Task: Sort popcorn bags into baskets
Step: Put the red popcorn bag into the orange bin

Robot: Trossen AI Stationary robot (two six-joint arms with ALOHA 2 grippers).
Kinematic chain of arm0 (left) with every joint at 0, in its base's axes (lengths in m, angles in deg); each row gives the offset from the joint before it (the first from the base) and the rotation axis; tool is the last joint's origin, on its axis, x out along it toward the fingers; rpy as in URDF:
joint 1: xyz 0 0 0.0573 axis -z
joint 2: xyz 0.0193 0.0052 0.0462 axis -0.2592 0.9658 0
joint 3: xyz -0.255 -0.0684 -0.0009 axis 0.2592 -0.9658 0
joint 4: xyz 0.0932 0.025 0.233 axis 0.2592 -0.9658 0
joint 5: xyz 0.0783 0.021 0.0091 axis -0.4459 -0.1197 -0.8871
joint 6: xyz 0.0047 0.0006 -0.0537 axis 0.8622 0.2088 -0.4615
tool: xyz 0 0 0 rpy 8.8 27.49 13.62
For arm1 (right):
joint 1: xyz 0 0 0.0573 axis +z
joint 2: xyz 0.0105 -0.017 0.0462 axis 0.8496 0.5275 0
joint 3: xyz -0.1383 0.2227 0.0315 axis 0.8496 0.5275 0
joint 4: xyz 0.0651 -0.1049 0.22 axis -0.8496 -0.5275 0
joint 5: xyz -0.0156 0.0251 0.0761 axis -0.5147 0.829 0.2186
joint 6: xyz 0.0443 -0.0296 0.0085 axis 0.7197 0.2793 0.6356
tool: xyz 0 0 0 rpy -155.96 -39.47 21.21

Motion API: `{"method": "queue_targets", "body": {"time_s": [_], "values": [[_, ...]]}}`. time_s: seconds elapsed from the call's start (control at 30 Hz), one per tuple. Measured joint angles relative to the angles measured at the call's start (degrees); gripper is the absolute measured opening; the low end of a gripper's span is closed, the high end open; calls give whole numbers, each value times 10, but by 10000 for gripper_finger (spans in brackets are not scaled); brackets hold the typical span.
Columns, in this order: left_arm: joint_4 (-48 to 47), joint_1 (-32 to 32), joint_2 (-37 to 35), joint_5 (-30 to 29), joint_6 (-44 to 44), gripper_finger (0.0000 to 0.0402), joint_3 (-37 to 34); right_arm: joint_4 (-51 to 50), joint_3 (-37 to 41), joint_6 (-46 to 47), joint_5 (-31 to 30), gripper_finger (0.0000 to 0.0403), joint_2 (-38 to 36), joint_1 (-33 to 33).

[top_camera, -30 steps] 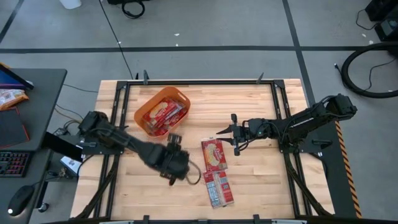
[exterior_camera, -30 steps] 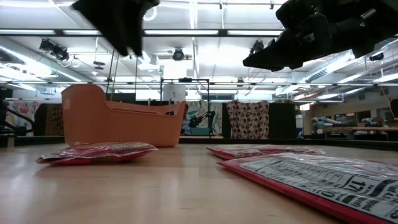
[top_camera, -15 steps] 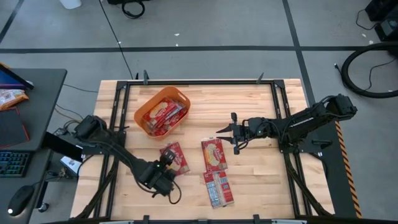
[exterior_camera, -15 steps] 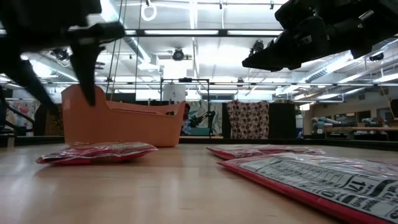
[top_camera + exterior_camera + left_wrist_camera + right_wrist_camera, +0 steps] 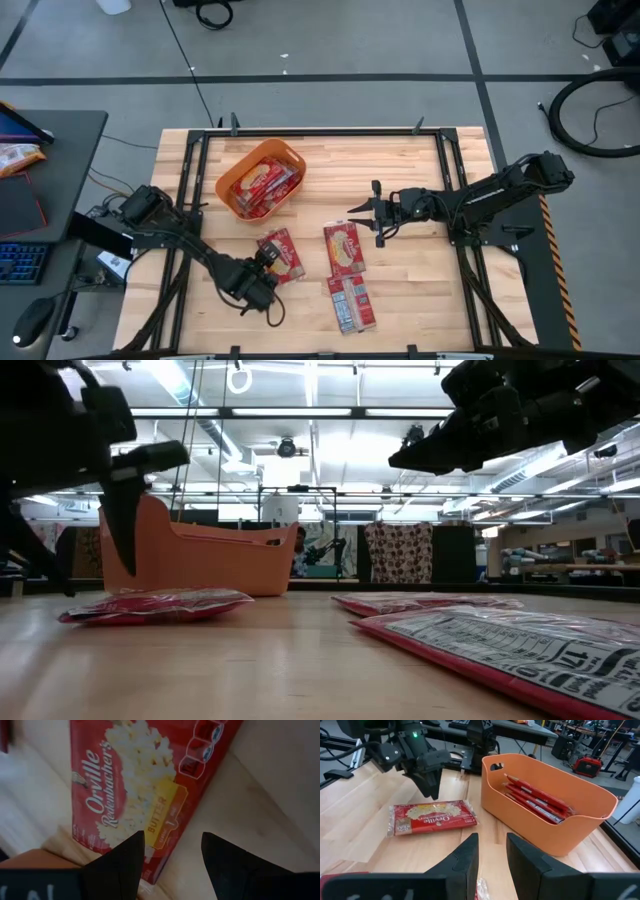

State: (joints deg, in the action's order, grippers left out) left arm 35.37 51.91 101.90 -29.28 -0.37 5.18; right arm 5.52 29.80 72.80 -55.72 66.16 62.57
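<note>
Left gripper [image 5: 268, 262] half open and empty, hanging low over the near end of a flat red foil popcorn packet with pale printed picture [image 5: 280, 255], one finger [image 5: 122, 865] above the packet's edge, the other above bare wood. Packet flat on the light wooden tabletop [image 5: 400, 160], left of centre toward the near edge, just in front of the orange plastic rectangular tub with rounded corners [image 5: 240, 172].

Right gripper [image 5: 372, 212] parted a little, holding nothing, raised over mid-table toward the right edge, waiting.

Tub near the far-left corner, several red packets already leaning inside. Two more packets [image 5: 344, 247] lying end to end at centre, toward the near edge.

Likely light, thin and slightly pliable, with slick film; probably best pinched across a short sealed end or along a long edge, since lying flat leaves little to bite. Risk of sliding on the wood when nudged.

Against half a second ago: left gripper slightly closer to the packet, arm barely shifted; right arm and all packets unchanged.
</note>
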Motion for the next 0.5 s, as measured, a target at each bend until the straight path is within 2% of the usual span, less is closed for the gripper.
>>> {"method": "queue_targets", "body": {"time_s": [0.27,0.5], "values": [[20,-3,5,-14,52,201,-11,0,0,2,3,105,0,1],[24,-12,32,-31,58,201,-10,4,0,-3,5,105,0,1]]}}
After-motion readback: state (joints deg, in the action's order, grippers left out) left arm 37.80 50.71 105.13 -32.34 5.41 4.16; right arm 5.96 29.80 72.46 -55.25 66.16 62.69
